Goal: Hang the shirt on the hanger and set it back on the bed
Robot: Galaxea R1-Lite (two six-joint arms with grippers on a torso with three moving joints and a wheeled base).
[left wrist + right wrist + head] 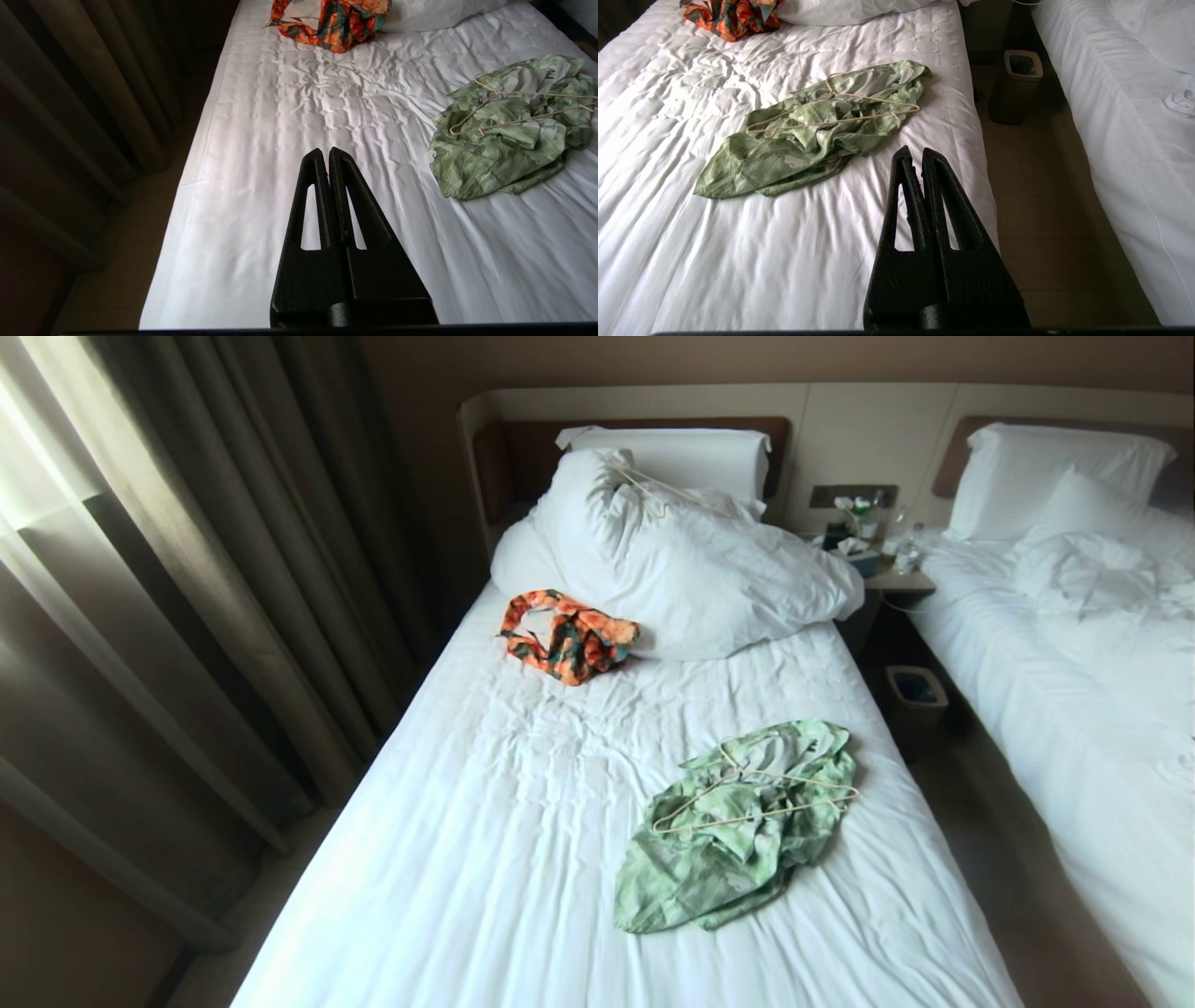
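The green shirt [738, 831] lies crumpled on the right half of the bed [485, 821], near its right edge. The thin cream hanger [756, 795] rests loose on top of it. Both also show in the wrist views: shirt [504, 140] with hanger [518, 109], and shirt [808, 135] with hanger [831, 112]. My left gripper [325, 151] is shut and empty, held above the bare sheet well short of the shirt. My right gripper [914, 151] is shut and empty over the bed's right edge, short of the shirt. Neither arm shows in the head view.
An orange and dark-green garment [568, 637] lies by the big white pillows [681, 551]. Curtains [187, 569] hang left of the bed. A waste bin [915, 695] and a nightstand [887, 569] stand in the aisle beside a second bed [1074, 691].
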